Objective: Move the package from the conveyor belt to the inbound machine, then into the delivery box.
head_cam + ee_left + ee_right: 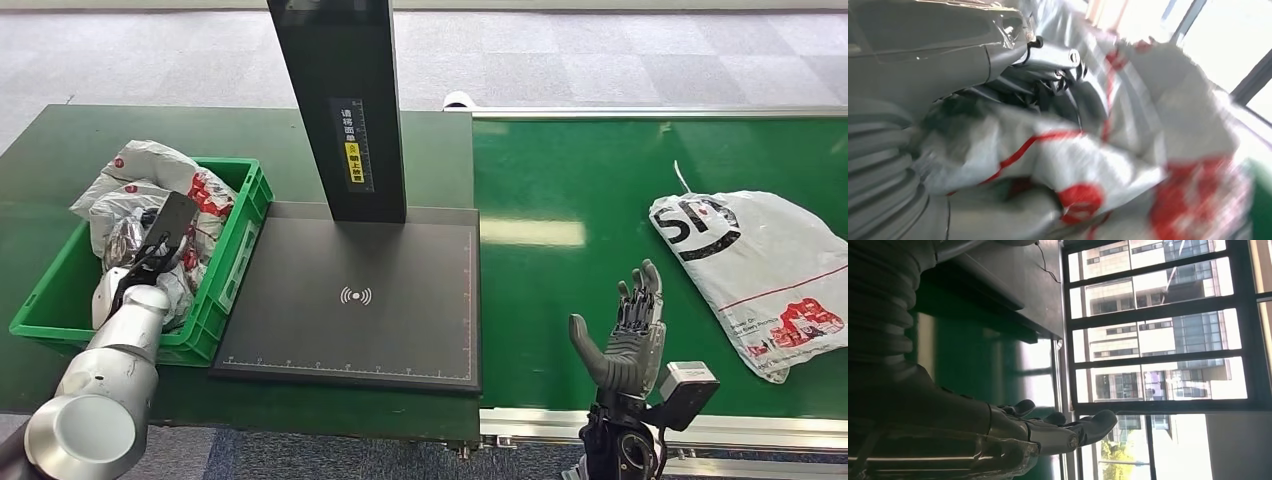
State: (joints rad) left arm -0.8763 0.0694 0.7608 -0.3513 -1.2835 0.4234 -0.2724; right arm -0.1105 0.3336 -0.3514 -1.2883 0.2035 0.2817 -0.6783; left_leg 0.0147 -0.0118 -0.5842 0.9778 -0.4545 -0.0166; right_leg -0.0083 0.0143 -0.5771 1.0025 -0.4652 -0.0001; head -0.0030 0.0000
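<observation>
A white package (765,272) with red and black print lies on the green conveyor belt (560,300) at the right. My right hand (625,335) stands upright over the belt's near edge, left of that package, fingers apart and holding nothing. The inbound machine's black scan plate (350,295) lies bare below its dark column (340,100). My left hand (150,255) reaches into the green delivery box (235,255), down among the white packages (150,175) there. In the blurred left wrist view its fingers (1060,80) lie against crumpled package film (1088,170); whether they grip it is unclear.
The box sits on a dark green table (60,150) left of the scan plate and holds several packages. The belt's metal rail (760,430) runs along the near edge. Grey carpet lies beyond the table.
</observation>
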